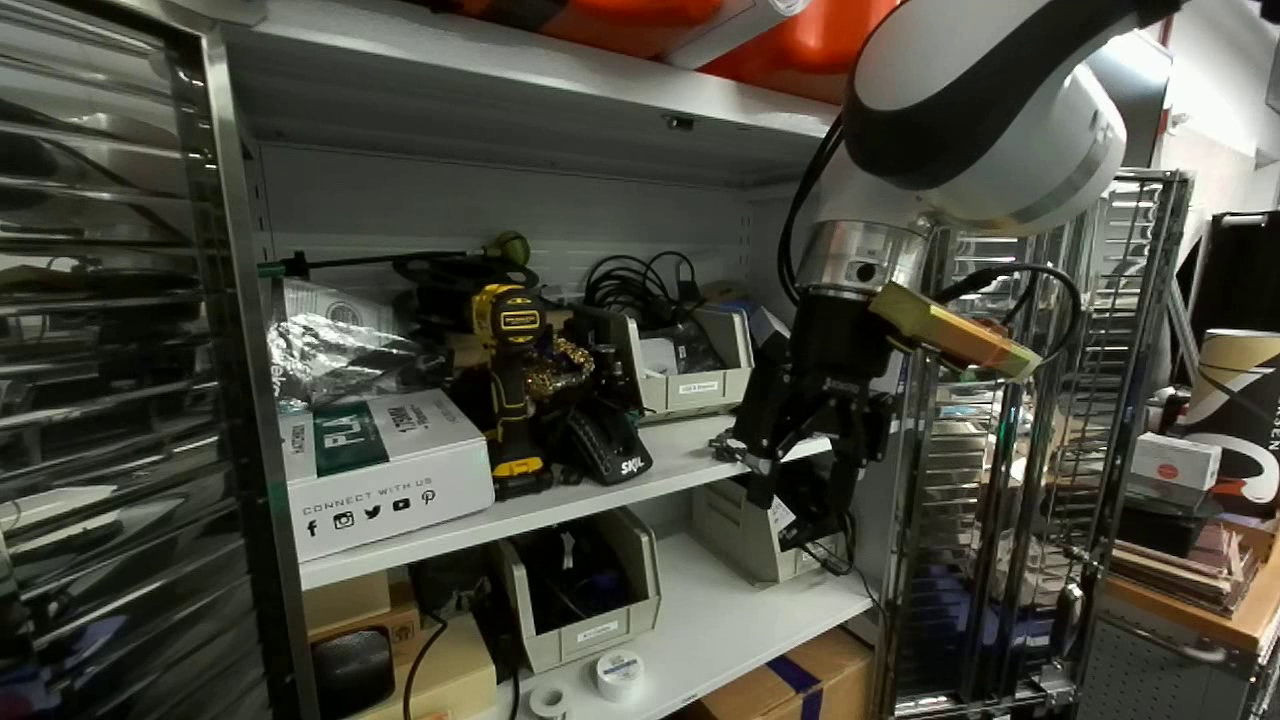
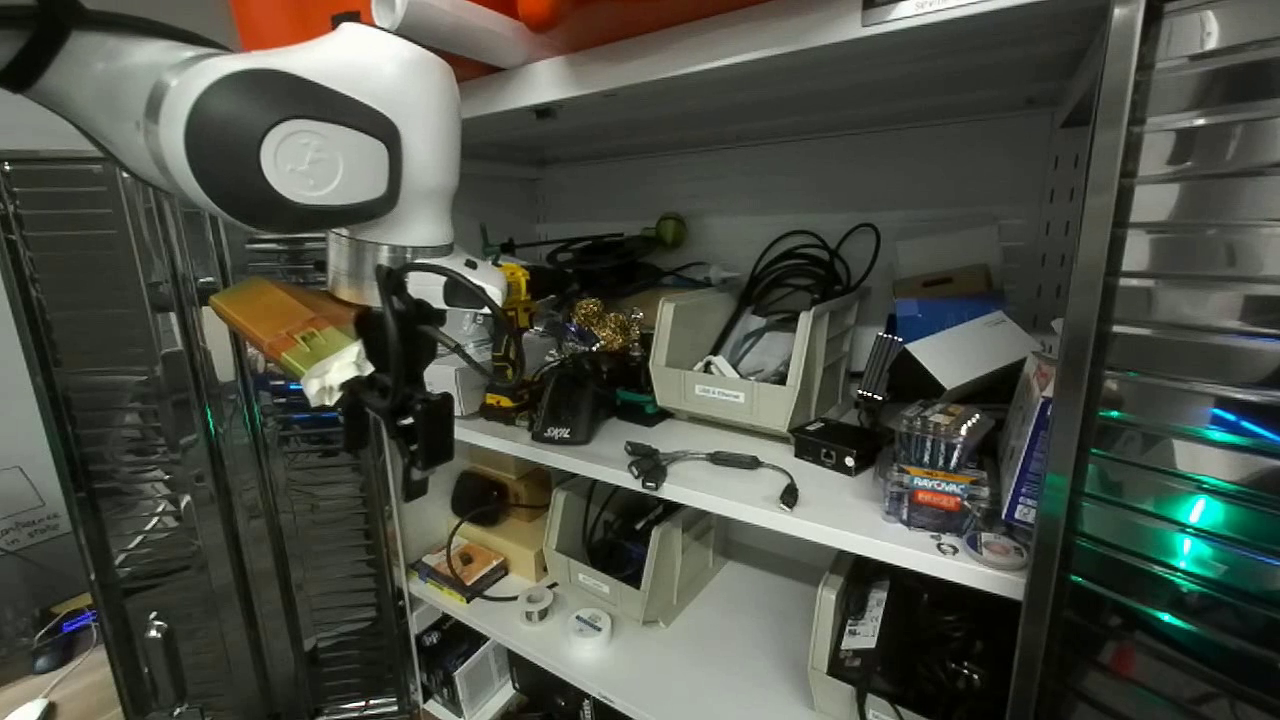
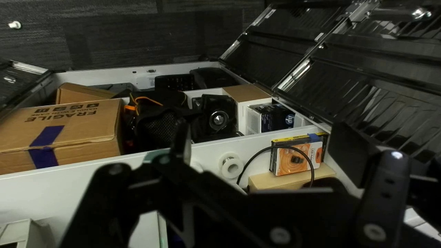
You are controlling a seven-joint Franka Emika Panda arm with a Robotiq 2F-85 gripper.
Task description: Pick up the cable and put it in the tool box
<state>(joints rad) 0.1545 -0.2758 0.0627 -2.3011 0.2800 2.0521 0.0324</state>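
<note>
A short dark cable (image 2: 735, 460) with several USB plugs lies on the upper shelf. In an exterior view only some of its ends (image 1: 737, 450) show beside my finger; the rest is hidden behind the gripper. The task's box seems to be the grey labelled bin (image 2: 680, 390) behind the cable, holding black cables; it also shows in an exterior view (image 1: 690, 400). My gripper (image 1: 800, 500) (image 2: 390, 455) is open and empty, pointing down in front of the shelf, apart from the cable. In the wrist view its fingers (image 3: 265, 148) are spread; the USB cable is hidden there.
On the upper shelf stand a yellow drill (image 1: 515, 390), a white box (image 1: 390, 470), a black box (image 2: 835, 445) and a battery pack (image 2: 940, 480). The lower shelf holds grey bins (image 2: 620, 590), tape rolls and a looped black cable (image 3: 272, 148). Metal doors (image 1: 1010, 500) flank the cabinet.
</note>
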